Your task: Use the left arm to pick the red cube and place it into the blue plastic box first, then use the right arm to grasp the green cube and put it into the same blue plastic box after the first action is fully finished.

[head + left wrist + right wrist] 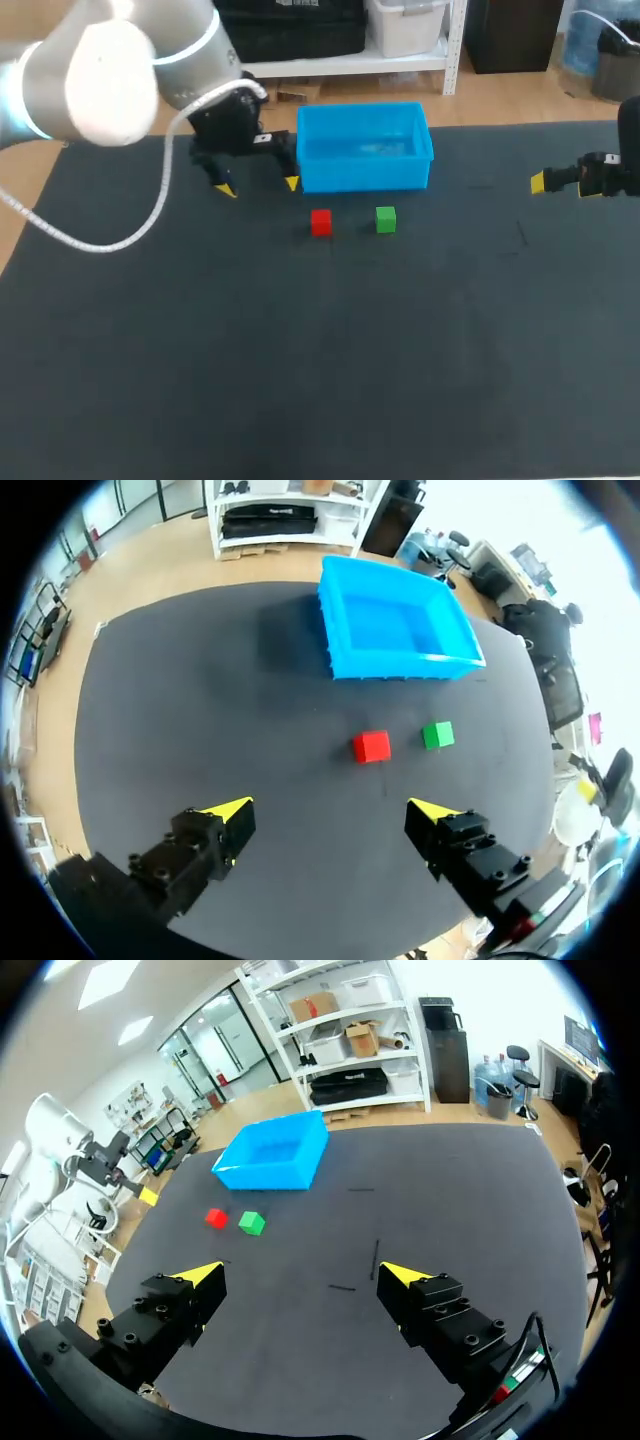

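A small red cube rests on the dark table in front of the blue plastic box, with a green cube just to its right. My left gripper hangs open beside the box's left end, left of the red cube. In the left wrist view the red cube and green cube lie ahead of the open left gripper, the empty blue box beyond them. My right gripper is open over the table's right edge, far from the cubes; one yellow fingertip shows in the head view.
The dark table mat stretches wide in front of the cubes. A white cable loops down from my left arm over the table's left part. Faint marks lie on the mat ahead of the right gripper.
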